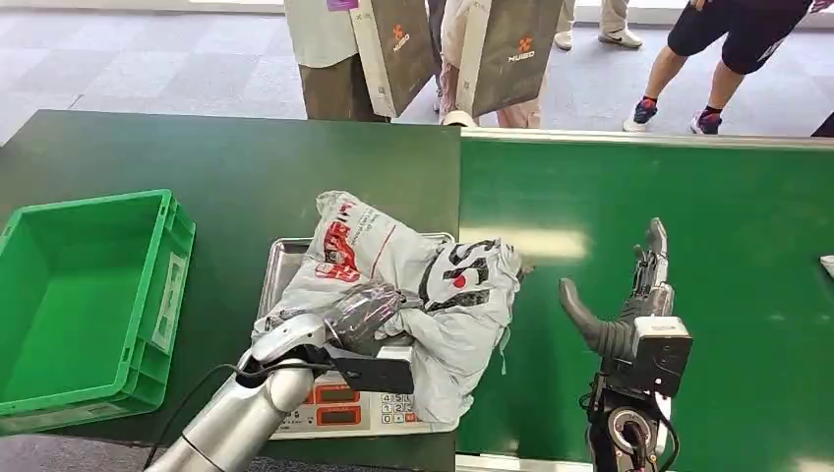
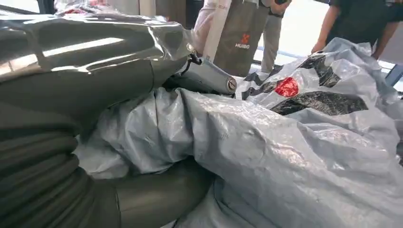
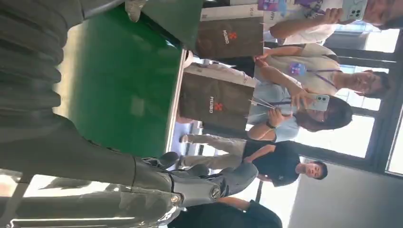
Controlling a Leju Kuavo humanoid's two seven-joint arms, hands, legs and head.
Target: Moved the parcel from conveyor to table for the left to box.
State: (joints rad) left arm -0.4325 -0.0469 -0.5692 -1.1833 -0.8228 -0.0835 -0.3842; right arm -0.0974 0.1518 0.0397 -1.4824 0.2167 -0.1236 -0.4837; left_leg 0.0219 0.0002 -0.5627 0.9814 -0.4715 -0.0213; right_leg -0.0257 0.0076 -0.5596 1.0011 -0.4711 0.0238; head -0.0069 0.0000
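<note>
Head view: a crumpled grey plastic parcel (image 1: 413,295) with red and black print lies in the middle of the frame, on the metal pan of a weighing scale (image 1: 344,403) whose red display and keypad show at the lower centre. The scale stands on the dark green table (image 1: 226,167). The left hand (image 1: 349,320) comes up from the lower left and lies on the near, left part of the parcel, its fingers curled down into the wrinkled film; the bag bulges to the right of and beyond the fingers. At the left edge stands a green plastic crate (image 1: 89,295), well apart from the parcel. The right half of the frame is the bright green conveyor belt (image 1: 688,216). Over it, at the lower right, the right hand (image 1: 629,305) is held upright with the thumb stuck out to the left and the fingers straight, spread, holding nothing. People with brown paper bags (image 1: 506,49) stand along the top edge.

Left wrist view: the parcel (image 2: 285,142) fills the centre and right. The thick grey thumb (image 2: 157,194) presses under a fold at the bottom, while a silver finger (image 2: 209,78) lies over the top, so the film is clamped between them.

Right wrist view: the right hand (image 3: 180,185) runs along the bottom with its fingers extended and nothing between them, the conveyor belt (image 3: 123,80) at the upper left, and onlookers with phones to the right.
</note>
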